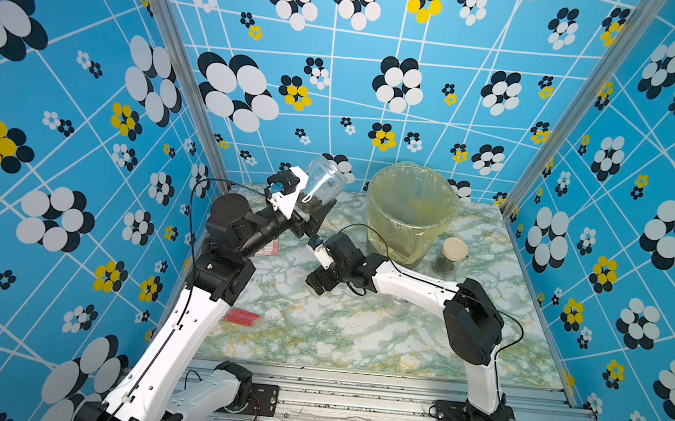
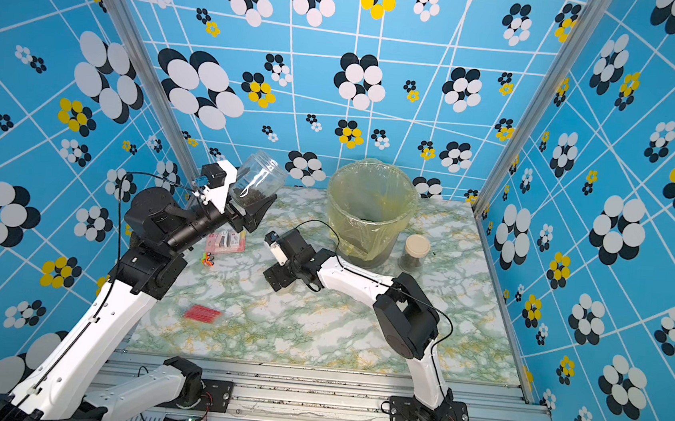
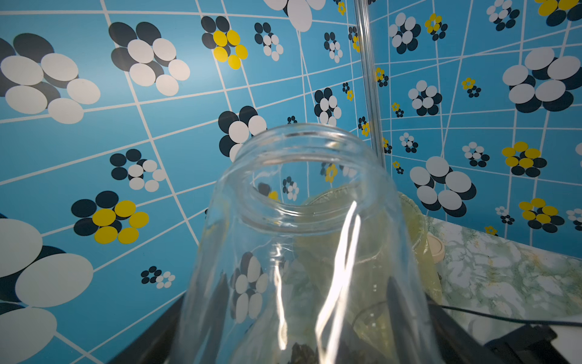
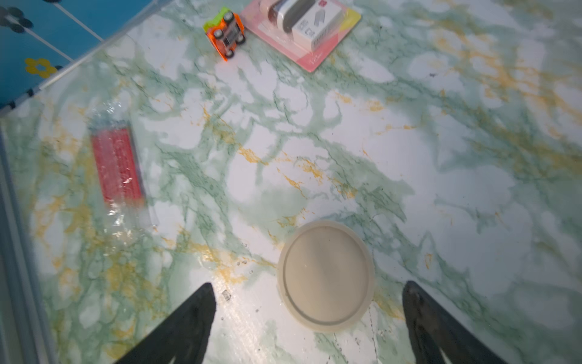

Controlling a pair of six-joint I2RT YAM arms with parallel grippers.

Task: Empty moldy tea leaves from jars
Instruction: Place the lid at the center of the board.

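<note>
My left gripper (image 1: 314, 213) clamps the lidless clear cylindrical jar (image 1: 326, 179) mouth-up near the worktop's (image 1: 338, 328) far-left corner, so its dark crumbly tea leaves (image 2: 250, 199) can't spill. My right gripper (image 4: 308, 285) gapes empty above the flat beige lid (image 4: 326, 275).

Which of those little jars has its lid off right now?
The tilted jar held up in the left arm's jaws: its mouth is bare. The standing jar beside the bin is closed with a beige lid.
</note>
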